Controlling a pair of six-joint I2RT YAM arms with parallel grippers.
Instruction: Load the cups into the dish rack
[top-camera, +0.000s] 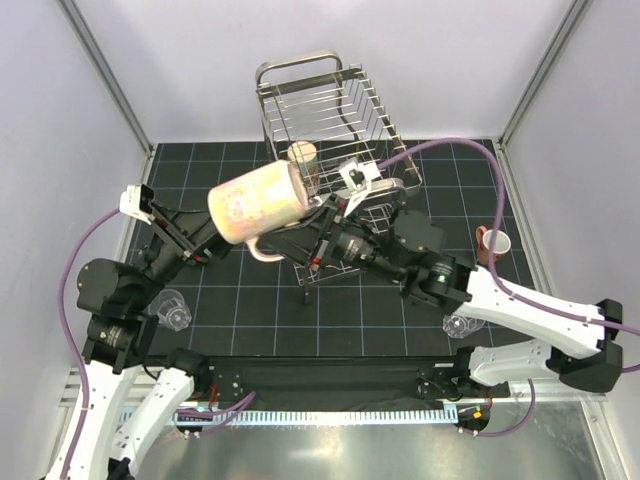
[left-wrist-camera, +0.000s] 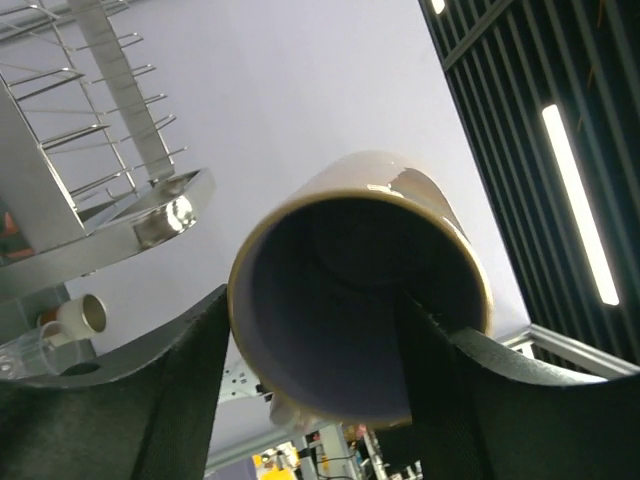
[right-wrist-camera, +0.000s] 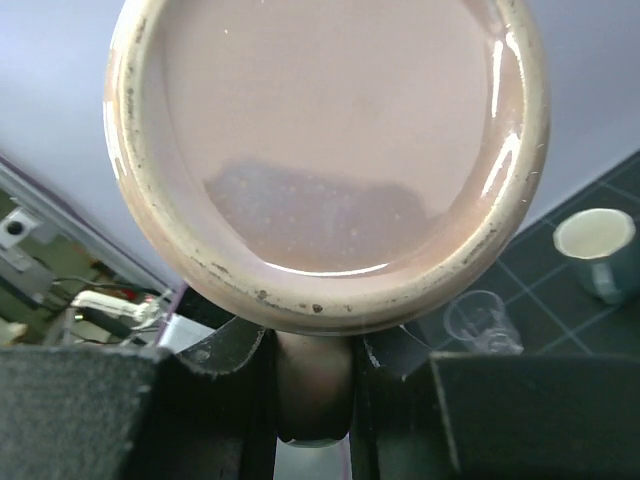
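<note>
Tall shiny steel wire dish rack (top-camera: 325, 110) at the far side; pale pink-cream glazed ceramic mug (top-camera: 255, 205) held up just nearside of it.
The right gripper (right-wrist-camera: 312, 360) pinches the mug's loop handle (right-wrist-camera: 315, 405); the left gripper (left-wrist-camera: 315, 300) is spread wide about the mouth, gripping nothing I can make out. Stiff, weighty, slick and breakable, I judge: a handle-only hold invites twisting, so the wall is surer.

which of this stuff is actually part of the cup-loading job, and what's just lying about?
Job: dish rack; cream mug, held aloft; banded mug in the rack; red-brown mug; teal mug; left glass tumbler; right glass tumbler.
Lying about: purple cables; black grid mat.
</note>
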